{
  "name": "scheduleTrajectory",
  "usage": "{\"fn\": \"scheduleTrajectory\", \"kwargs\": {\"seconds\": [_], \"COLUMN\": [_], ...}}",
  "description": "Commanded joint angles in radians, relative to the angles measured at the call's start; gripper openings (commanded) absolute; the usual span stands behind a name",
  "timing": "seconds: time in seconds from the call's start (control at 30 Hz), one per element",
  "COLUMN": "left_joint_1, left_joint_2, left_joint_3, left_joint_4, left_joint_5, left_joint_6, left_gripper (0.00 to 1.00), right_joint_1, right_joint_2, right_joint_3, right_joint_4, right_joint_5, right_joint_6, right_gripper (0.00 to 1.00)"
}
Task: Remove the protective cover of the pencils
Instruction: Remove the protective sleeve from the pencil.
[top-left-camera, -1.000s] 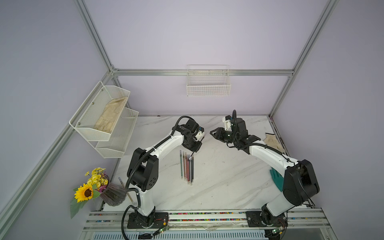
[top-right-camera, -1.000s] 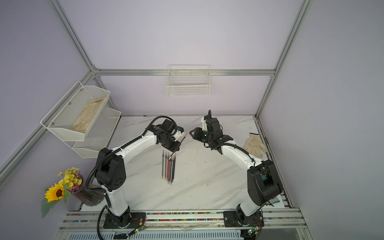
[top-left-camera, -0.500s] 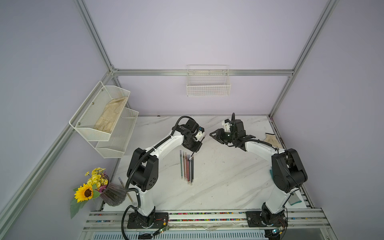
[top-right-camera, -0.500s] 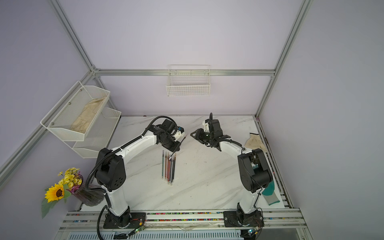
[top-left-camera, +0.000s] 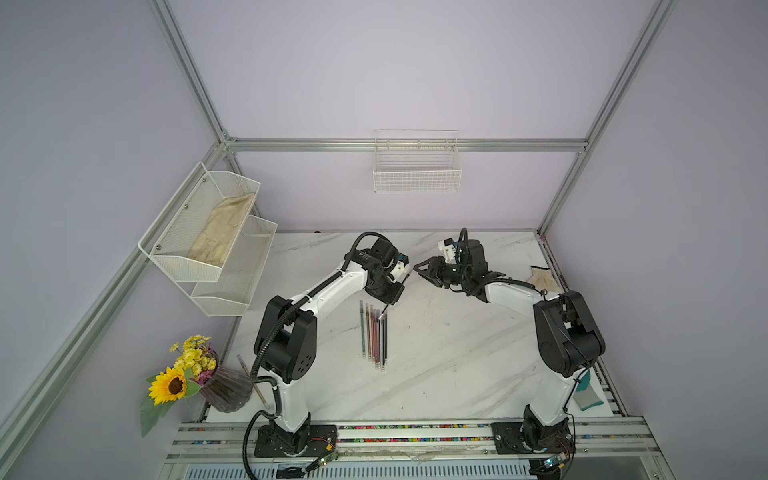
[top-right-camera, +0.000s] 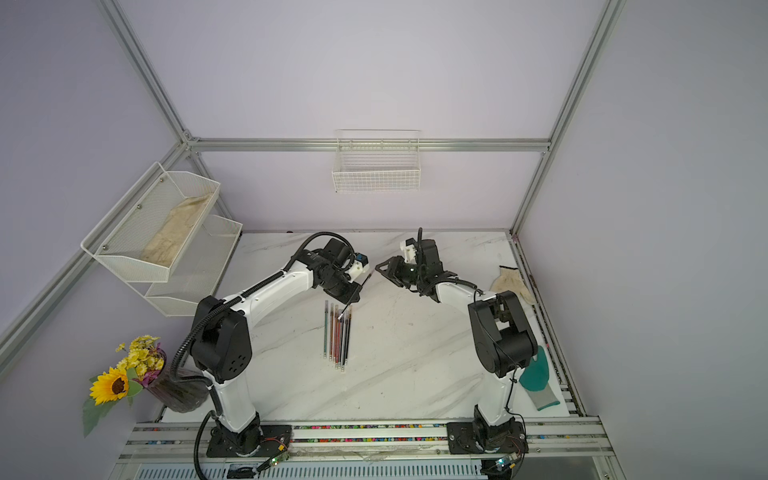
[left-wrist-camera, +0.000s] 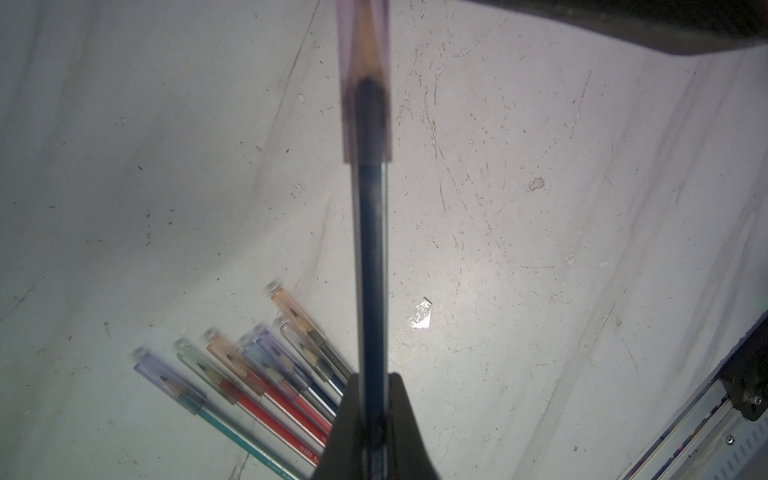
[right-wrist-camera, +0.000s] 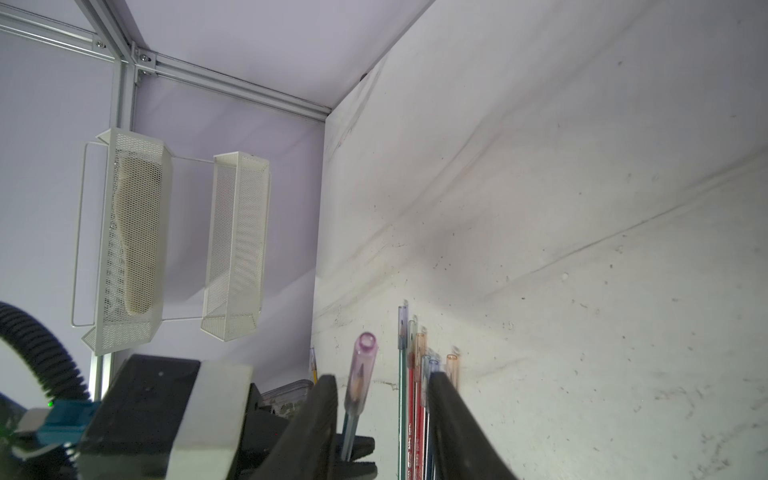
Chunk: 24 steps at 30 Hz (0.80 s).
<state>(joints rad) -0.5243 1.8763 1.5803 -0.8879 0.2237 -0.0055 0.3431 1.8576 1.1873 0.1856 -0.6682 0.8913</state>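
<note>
My left gripper (left-wrist-camera: 371, 386) is shut on a dark pencil (left-wrist-camera: 372, 249) and holds it tilted above the table. A translucent purple protective cover (left-wrist-camera: 365, 83) sits over that pencil's tip. In both top views the held pencil (top-left-camera: 395, 296) (top-right-camera: 354, 297) points toward my right gripper (top-left-camera: 417, 269) (top-right-camera: 379, 268). The right gripper (right-wrist-camera: 380, 380) is open. In the right wrist view the cover (right-wrist-camera: 362, 370) shows between its fingers (right-wrist-camera: 326, 386), nearer one of them, and I see no contact. The other pencils (top-left-camera: 375, 336) (top-right-camera: 338, 336) lie in a row on the table, each with a tinted cover (left-wrist-camera: 232, 357).
A beige glove (top-left-camera: 542, 278) and a teal glove (top-left-camera: 586, 390) lie along the table's right edge. A vase of sunflowers (top-left-camera: 183, 382) stands at the front left. A two-tier mesh shelf (top-left-camera: 208, 232) hangs on the left wall and a wire basket (top-left-camera: 417, 166) on the back wall.
My right arm has folded its elbow back, and its gripper has edged left toward the capped tip of the held pencil. The left arm and its pencil have stayed put.
</note>
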Motion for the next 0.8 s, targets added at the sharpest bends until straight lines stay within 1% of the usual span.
{"fn": "scheduleTrajectory", "kwargs": {"seconds": [0.0, 0.27, 0.5, 0.6, 0.7, 0.77], "left_joint_1": [0.000, 0.000, 0.000, -0.001, -0.002, -0.002], "left_joint_2": [-0.022, -0.021, -0.017, -0.016, -0.015, -0.013], "left_joint_3": [0.078, 0.078, 0.078, 0.078, 0.078, 0.078], "left_joint_4": [0.002, 0.002, 0.003, 0.003, 0.003, 0.003], "left_joint_5": [0.012, 0.012, 0.011, 0.007, 0.005, 0.003], "left_joint_6": [0.033, 0.033, 0.032, 0.031, 0.032, 0.032], "left_gripper": [0.00, 0.00, 0.00, 0.00, 0.00, 0.00], "right_joint_1": [0.009, 0.016, 0.022, 0.026, 0.027, 0.027], "right_joint_2": [0.027, 0.069, 0.109, 0.114, 0.115, 0.115], "right_joint_3": [0.012, 0.021, 0.011, 0.007, 0.006, 0.010], "right_joint_4": [0.063, 0.131, 0.239, 0.252, 0.265, 0.265], "right_joint_5": [-0.038, -0.059, -0.096, -0.097, -0.099, -0.099], "right_joint_6": [0.038, 0.075, 0.154, 0.165, 0.176, 0.178], "right_gripper": [0.38, 0.34, 0.30, 0.28, 0.20, 0.16]}}
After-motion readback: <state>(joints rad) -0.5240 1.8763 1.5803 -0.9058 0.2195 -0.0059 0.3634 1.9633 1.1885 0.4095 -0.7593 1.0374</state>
